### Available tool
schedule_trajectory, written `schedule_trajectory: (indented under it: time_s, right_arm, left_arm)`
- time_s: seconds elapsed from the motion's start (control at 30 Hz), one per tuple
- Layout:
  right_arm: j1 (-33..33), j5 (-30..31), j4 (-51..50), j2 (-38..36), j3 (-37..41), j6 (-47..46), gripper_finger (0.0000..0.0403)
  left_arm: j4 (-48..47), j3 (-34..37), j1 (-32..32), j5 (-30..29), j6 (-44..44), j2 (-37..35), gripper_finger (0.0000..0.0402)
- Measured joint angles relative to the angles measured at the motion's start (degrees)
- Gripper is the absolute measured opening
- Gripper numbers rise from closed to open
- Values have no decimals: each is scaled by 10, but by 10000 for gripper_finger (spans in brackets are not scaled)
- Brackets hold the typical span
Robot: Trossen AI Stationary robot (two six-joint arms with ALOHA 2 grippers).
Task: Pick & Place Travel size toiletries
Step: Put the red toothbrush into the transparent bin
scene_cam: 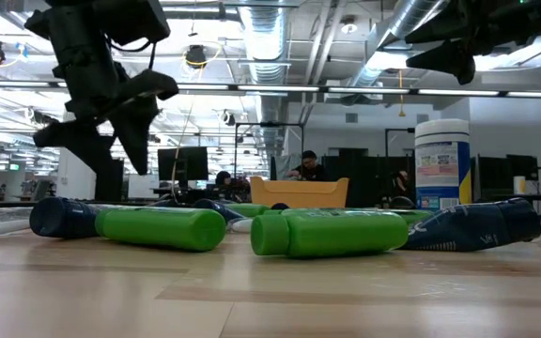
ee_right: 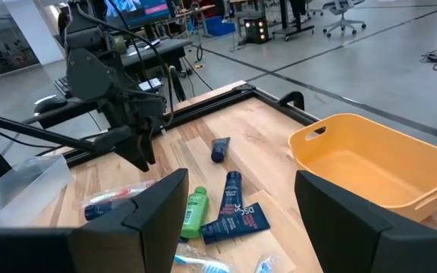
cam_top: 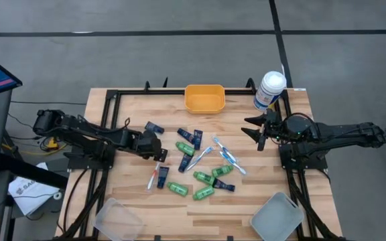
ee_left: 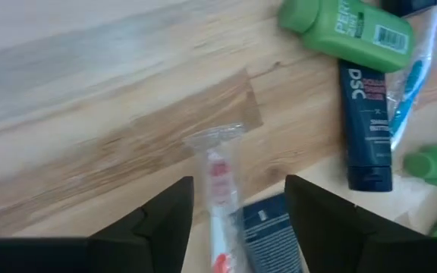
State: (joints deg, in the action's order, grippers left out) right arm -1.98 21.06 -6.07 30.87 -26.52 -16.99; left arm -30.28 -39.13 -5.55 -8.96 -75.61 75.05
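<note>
The toiletries lie scattered mid-table: green bottles [cam_top: 203,178], navy tubes [cam_top: 194,137], and blue-white toothbrushes [cam_top: 198,159]. A wrapped red-and-white toothbrush [ee_left: 218,182] and a navy tube [ee_left: 268,227] lie side by side. My left gripper [cam_top: 157,159] hangs open above these two, its fingers either side of the toothbrush in the left wrist view, touching nothing; the low view shows this gripper [scene_cam: 101,141] raised off the table. My right gripper [cam_top: 252,128] is open and held high at the table's right, near the white canister [cam_top: 269,90].
An orange bin [cam_top: 204,98] sits at the far edge, empty in the right wrist view [ee_right: 370,163]. A clear bin and a grey bin stand at the near corners. A black frame rail [cam_top: 109,107] borders the table. People sit at desks in the room beyond.
</note>
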Motion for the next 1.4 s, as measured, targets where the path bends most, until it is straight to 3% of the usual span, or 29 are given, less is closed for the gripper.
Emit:
schedule_trajectory:
  time_s: [0.27, 0.8, 0.93, 1.17, 1.4]
  right_arm:
    - [0, 0, -2, 0, 0, 0, 235]
    - [0, 0, -11, 0, 0, -2, 235]
    - [0, 0, -14, 0, 0, -2, 235]
    - [0, 0, -14, 0, 0, -1, 235]
    - [0, 0, -13, 0, 0, 0, 235]
  left_arm:
    - [19, -6, -11, 34, 1, 73, 203]
    - [19, -32, -14, 29, 23, 157, 199]
    - [14, -31, -14, 28, 23, 150, 161]
    - [15, -28, -13, 8, 22, 113, 39]
    - [9, -28, -13, 11, 23, 46, 41]
